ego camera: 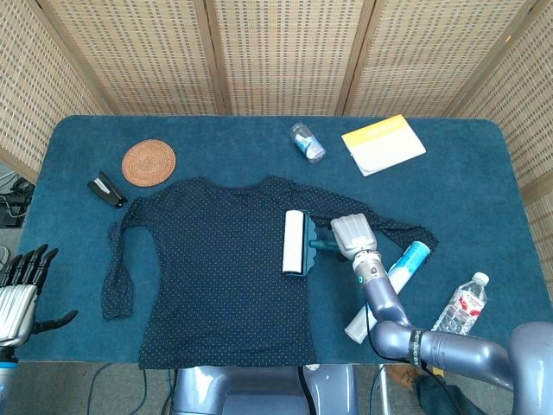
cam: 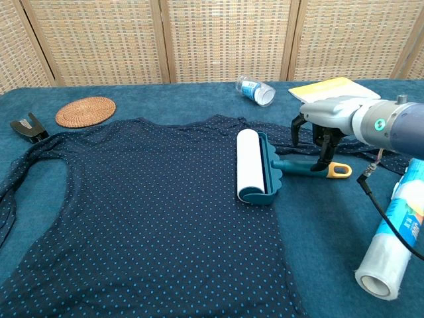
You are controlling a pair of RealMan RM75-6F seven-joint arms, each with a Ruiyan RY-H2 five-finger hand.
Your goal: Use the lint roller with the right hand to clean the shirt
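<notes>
While your right hand (cam: 322,126) hung open-fingered over the lint roller (cam: 265,167) handle, closing early risked nudging it across the shirt (cam: 146,205), bunching fabric

Silver right hand (cam: 328,119) (black fingers), grey-blue forearm.

We see open cloth around the lint roller (cam: 255,166); the paper roll (cam: 393,233) lies well to its right.

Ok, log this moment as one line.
phase: reach | right hand: over lint roller handle, fingers apart, no grasp | left hand: idle | shirt: flat
</notes>
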